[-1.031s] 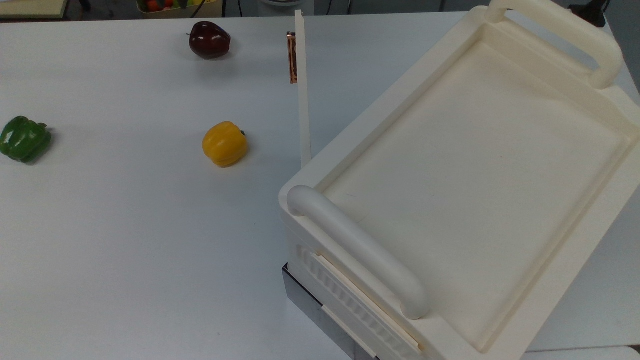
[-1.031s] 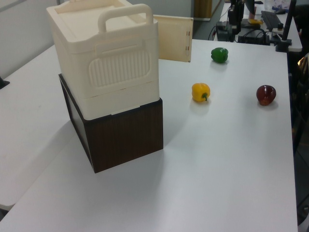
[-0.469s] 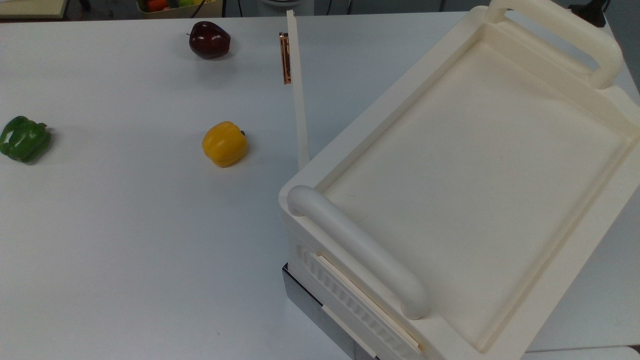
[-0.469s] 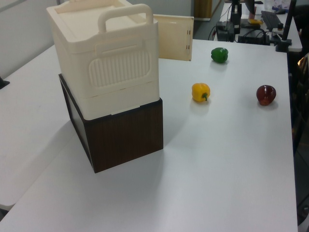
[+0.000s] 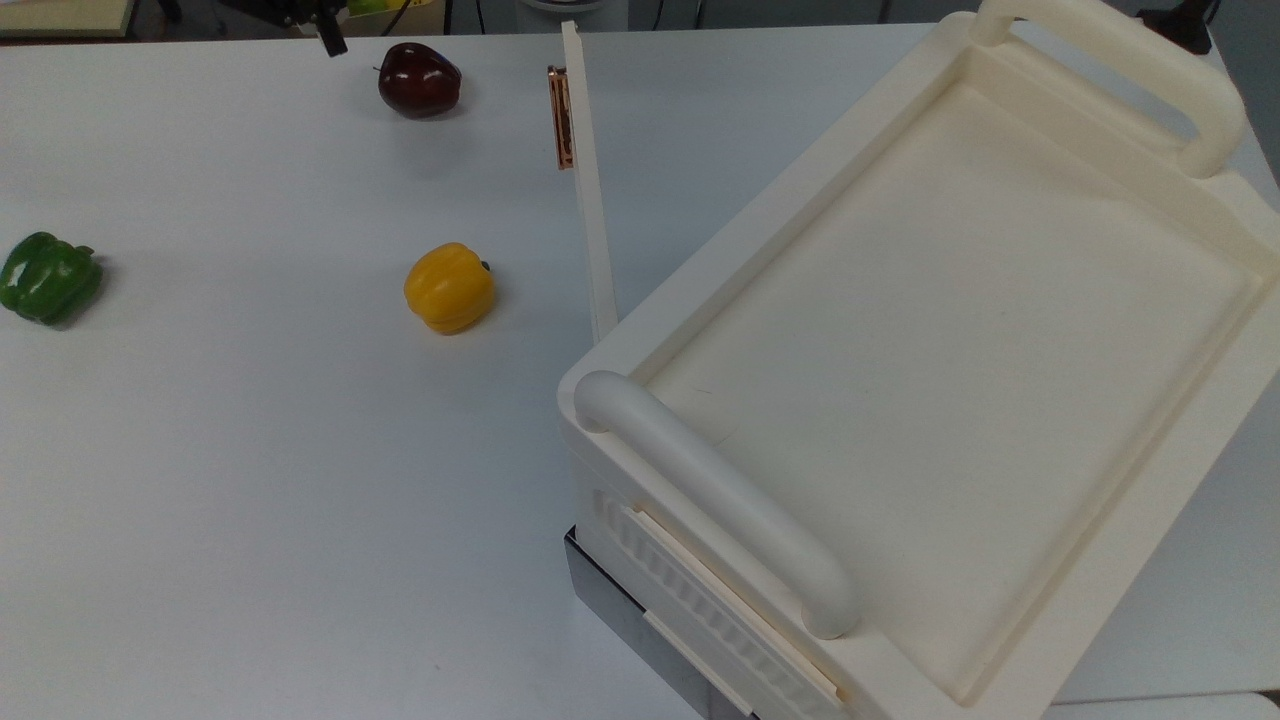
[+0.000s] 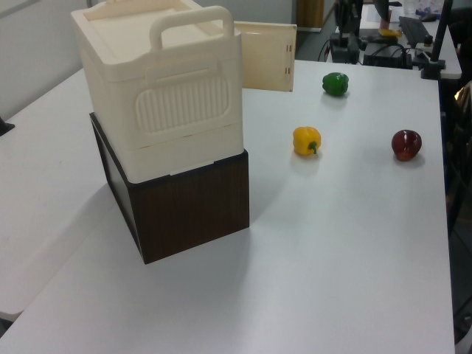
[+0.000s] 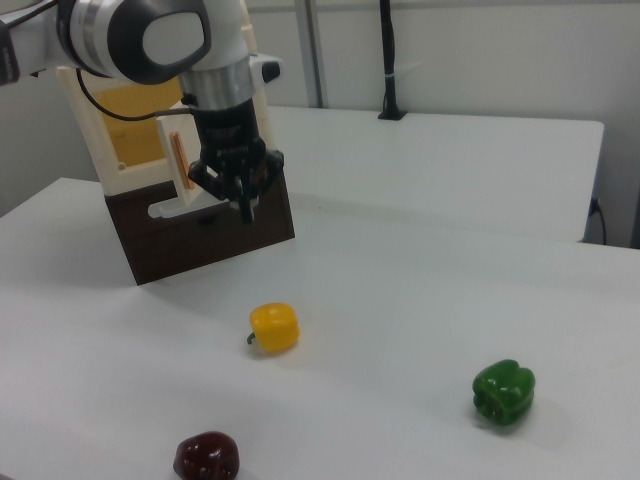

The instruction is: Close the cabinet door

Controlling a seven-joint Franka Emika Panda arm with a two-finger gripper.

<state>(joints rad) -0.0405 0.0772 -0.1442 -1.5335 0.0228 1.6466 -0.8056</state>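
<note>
The cabinet (image 5: 930, 330) is a large cream box with a tray-like top and two bar handles; in the left view the cabinet (image 6: 158, 88) stands on a dark brown base (image 6: 188, 206). The cabinet door (image 5: 590, 220) stands open, a thin strip reaching toward the top view's upper edge, with a copper handle (image 5: 560, 115) near its free end. The door (image 6: 267, 57) also shows behind the box in the left view. My gripper (image 7: 246, 210) points down, shut on nothing, just right of the door handle (image 7: 178, 160) in the right view. In the top view the gripper (image 5: 328, 42) is well left of the door, apart from it.
On the white table (image 5: 250, 500) lie a yellow pepper (image 5: 449, 288), a dark red apple (image 5: 419, 80) close to the gripper, and a green pepper (image 5: 48, 277) at the top view's left. A ribbed side wall (image 5: 710, 620) faces the near edge.
The door's free end has swung a little toward the top view's left. My gripper has come into the top view at its upper left edge.
</note>
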